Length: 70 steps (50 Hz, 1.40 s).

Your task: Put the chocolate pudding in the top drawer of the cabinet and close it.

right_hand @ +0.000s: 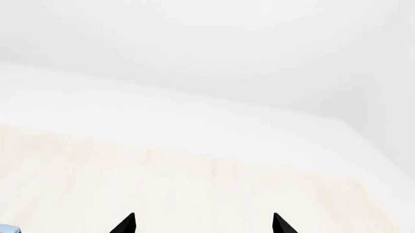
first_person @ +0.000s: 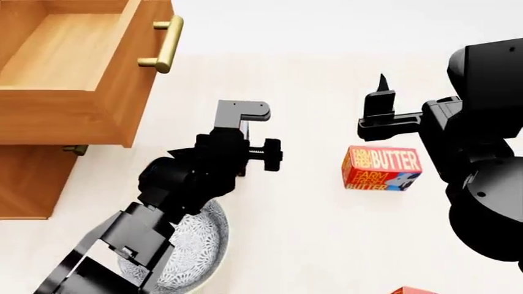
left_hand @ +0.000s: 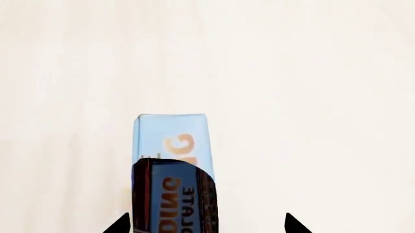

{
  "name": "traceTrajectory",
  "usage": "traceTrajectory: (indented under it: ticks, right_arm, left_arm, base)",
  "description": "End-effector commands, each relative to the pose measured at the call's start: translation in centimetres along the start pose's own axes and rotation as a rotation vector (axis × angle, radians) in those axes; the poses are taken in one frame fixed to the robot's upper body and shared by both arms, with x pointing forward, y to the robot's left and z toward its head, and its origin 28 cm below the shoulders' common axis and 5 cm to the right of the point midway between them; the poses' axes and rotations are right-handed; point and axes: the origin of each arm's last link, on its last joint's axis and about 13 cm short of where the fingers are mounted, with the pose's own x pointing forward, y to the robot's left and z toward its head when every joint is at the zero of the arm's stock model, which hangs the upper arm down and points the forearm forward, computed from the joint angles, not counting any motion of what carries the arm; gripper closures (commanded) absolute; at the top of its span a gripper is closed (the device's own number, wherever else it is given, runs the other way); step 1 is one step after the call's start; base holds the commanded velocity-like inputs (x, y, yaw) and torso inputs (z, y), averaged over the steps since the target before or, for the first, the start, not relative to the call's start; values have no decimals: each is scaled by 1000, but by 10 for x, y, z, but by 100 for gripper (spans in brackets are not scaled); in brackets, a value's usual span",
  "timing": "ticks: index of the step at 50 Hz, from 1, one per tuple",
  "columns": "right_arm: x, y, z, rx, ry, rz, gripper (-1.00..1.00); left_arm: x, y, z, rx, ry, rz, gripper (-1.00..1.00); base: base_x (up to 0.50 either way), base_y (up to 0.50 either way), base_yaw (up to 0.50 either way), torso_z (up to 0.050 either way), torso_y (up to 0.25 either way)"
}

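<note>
Left wrist view: the left gripper [left_hand: 206, 224], fingertips spread wide, hangs above the chocolate pudding [left_hand: 172, 170] lying on the pale floor [left_hand: 311, 97]. Head view: the top drawer [first_person: 78, 67] stands pulled out; the right gripper [right_hand: 203, 224] is likewise spread, holding nothing.

The pudding box [left_hand: 172, 170] lay on the pale wooden surface [left_hand: 311, 87], its light blue narrow edge with orange lettering facing the camera. A dark brown face with a red stripe covered its nearer part. Two black fingertips [left_hand: 120, 225] of the left gripper [left_hand: 207, 225] showed apart, with the box near one of them; contact could not be determined.
</note>
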Motion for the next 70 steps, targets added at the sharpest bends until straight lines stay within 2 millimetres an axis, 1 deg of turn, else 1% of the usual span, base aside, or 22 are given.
traceTrajectory:
  ticks: [1,6,10,11,40,64,70]
  right_arm:
    - [0,0,0,-1,-1,0,-100]
    - [0,0,-1,0,0,1,-100]
    - [0,1,-1,0,0,1,-100]
    - [0,1,-1,1,0,1,-100]
    - [1,0,-1,4,1,1,-100]
    - [0,0,-2,4,0,1,-100]
    - [0,0,-2,5,0,1,-100]
  left_arm:
    - [2,3,-7,-6,27,7,-100]
    - [3,3,-7,-10,29,11,-100]
    - [3,3,-8,-13,38,23,-100]
    - [3,3,-8,-13,36,26,100]
    - [-2,1,-5,-22,6,9,100]
    - [-5,-1,-6,-15,3,-14,100]
    - [-9,-4,-7,-4,-1,-31,100]
  base:
    - [0,0,0,0,-191]
    - [0,0,0,0,-191]
    - [0,0,0,0,0]
    - [0,0,0,0,0]
    - [0,0,0,0,1]
    - [1,0,0,-10,250]
    - [2,0,0,-10,250]
